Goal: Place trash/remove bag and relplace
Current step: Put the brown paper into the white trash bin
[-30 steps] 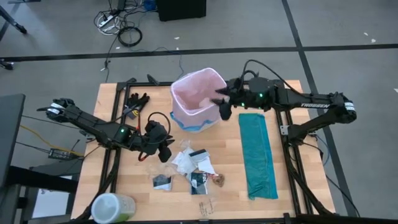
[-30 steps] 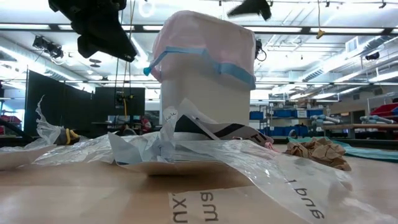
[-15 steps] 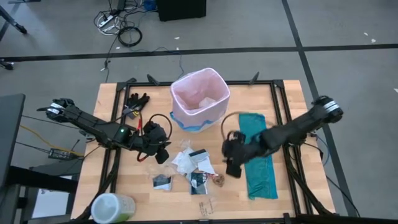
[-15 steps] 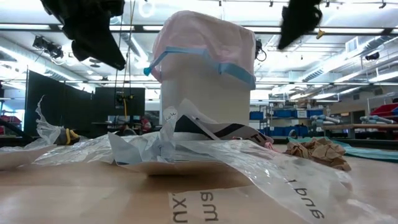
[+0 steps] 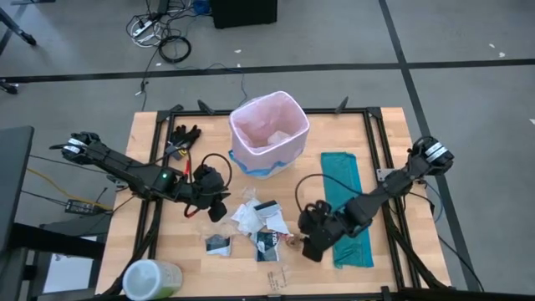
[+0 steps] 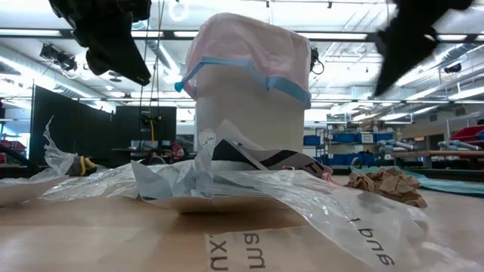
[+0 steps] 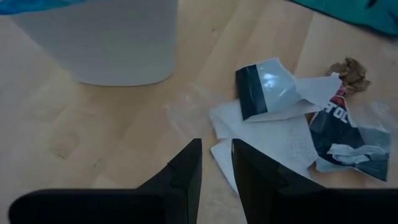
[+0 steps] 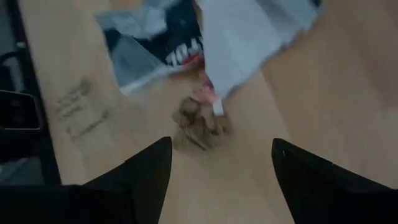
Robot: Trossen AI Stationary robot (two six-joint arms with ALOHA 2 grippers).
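Observation:
The pale pink bag (image 5: pixel 269 134) with its blue band lines the white bin at the table's far middle. It also shows in the low view (image 6: pixel 246 60). The trash (image 5: pixel 259 221), white papers and black-and-white packets, lies on the wood in front of the bin. A brown crumpled scrap (image 8: pixel 200 127) lies at the pile's right. My right gripper (image 5: pixel 308 244) hangs open just right of that scrap, slanting down, and its two fingers (image 8: pixel 146 168) frame the scrap without touching it. My left gripper (image 5: pixel 219 207) hovers left of the pile, open by a narrow gap (image 7: pixel 216 168) with nothing in it.
A teal-green plastic bag (image 5: pixel 347 209) lies lengthwise at the right, under my right arm. Black gloves (image 5: pixel 184 135) lie at the far left. A pale green lidded container (image 5: pixel 152 278) stands at the near left corner. A clear wrapper (image 5: pixel 280 274) lies at the near edge.
My right gripper has swung from above the bin toward the table's near edge and down, and has tipped downward. It now hangs beside the brown scrap at the right of the trash pile. The trash and the bag have stayed where they were.

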